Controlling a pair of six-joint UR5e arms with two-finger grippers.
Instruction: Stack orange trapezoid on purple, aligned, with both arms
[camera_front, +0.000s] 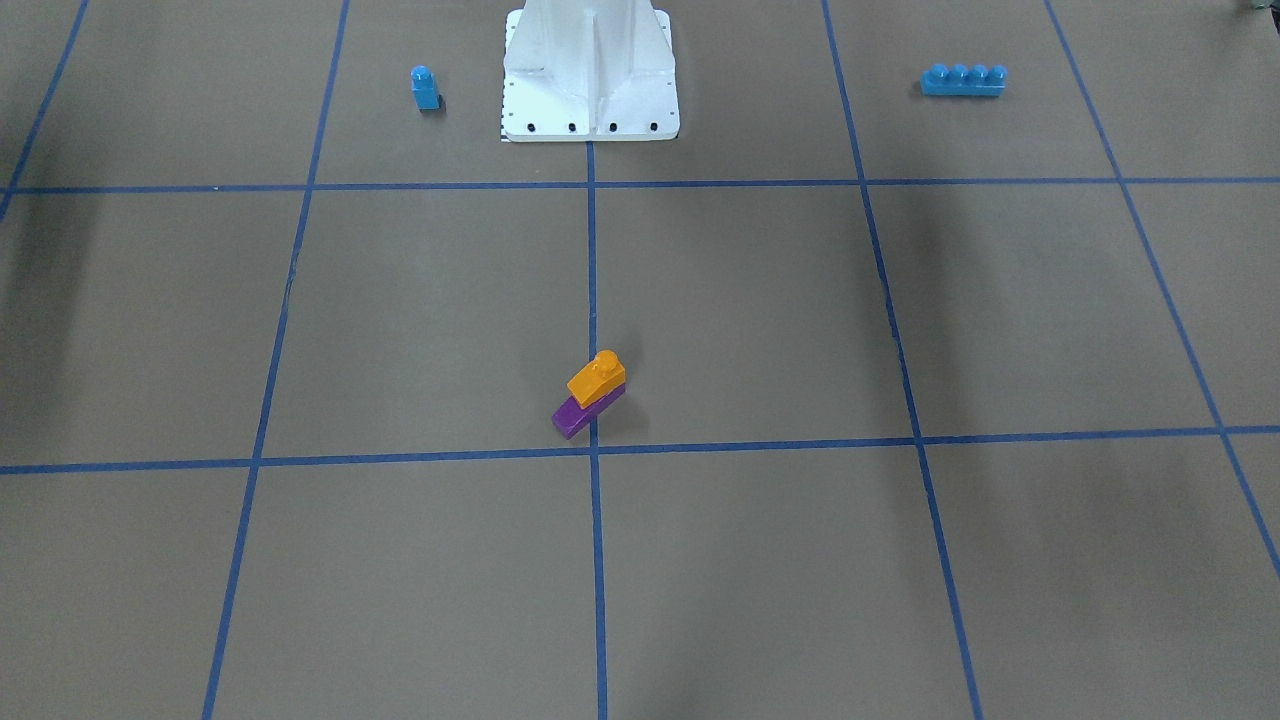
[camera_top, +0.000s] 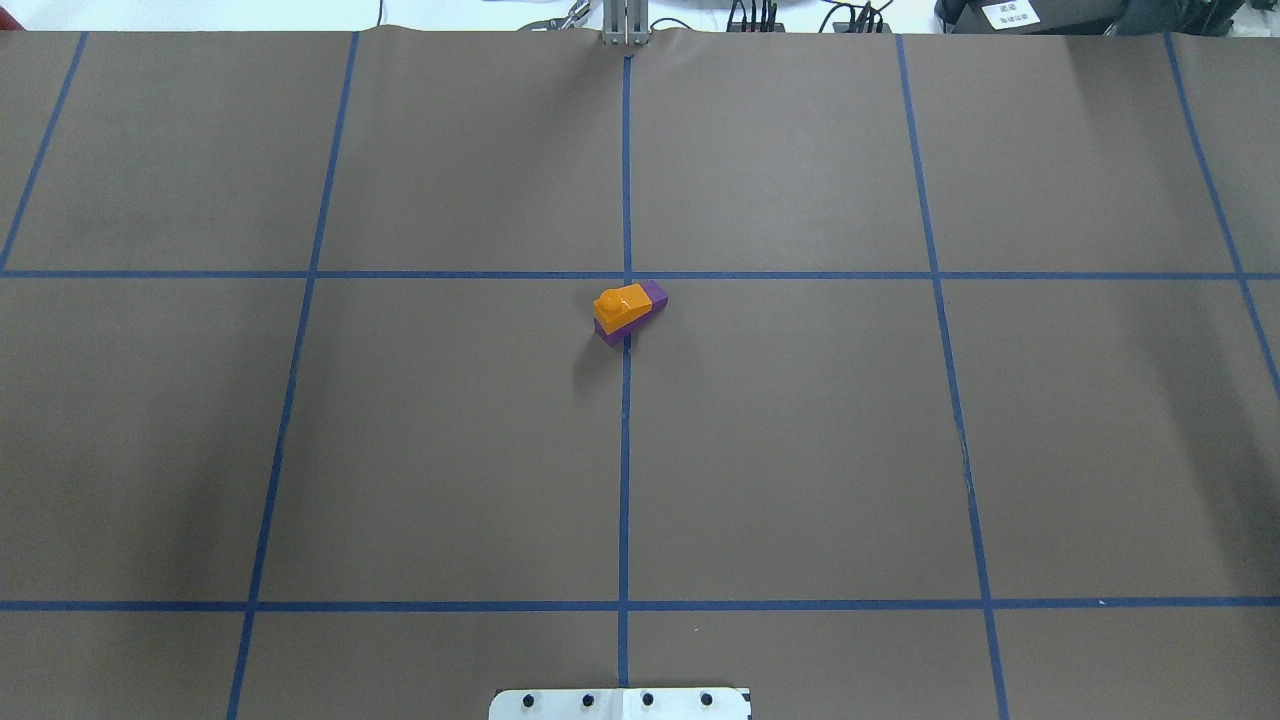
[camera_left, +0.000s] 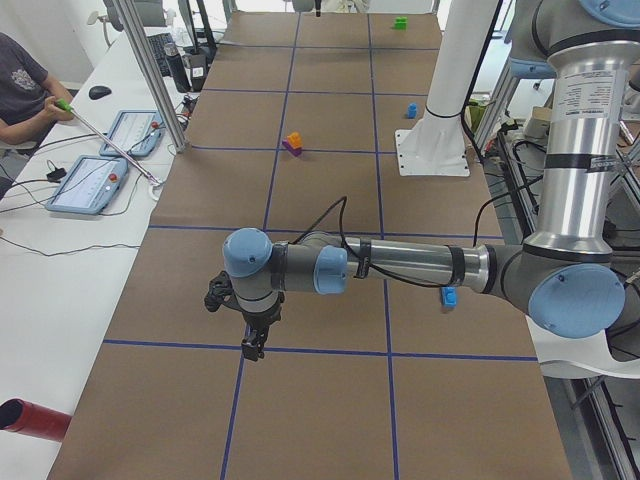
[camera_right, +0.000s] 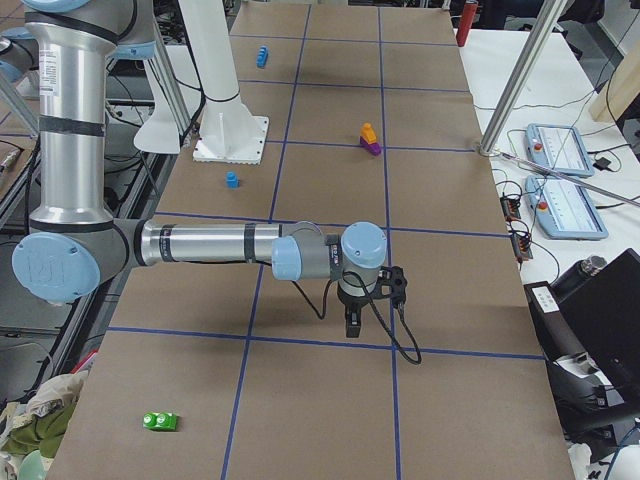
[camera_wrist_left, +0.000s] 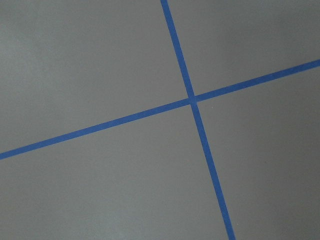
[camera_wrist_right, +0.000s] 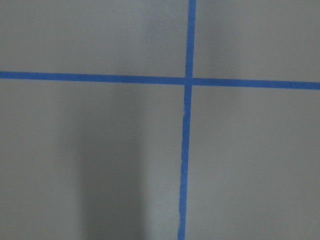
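Resting on the purple (camera_front: 574, 416), orange trapezoid (camera_front: 597, 379) covering one end, stack astride a blue tape line (camera_front: 592, 260), left gripper (camera_left: 256, 344) and right gripper (camera_right: 353, 324) both well apart from it, jaw state of either cannot be told.

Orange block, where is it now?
In the overhead view, the orange block sits on top of the purple block in the middle of the table, right beside a crossing of blue tape lines.

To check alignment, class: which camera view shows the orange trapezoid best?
Exterior front-facing: the orange trapezoid is largest, with its stud and its seat on the purple clear. Overhead shows its top nearly as well; side views show it tiny; wrist views miss it.
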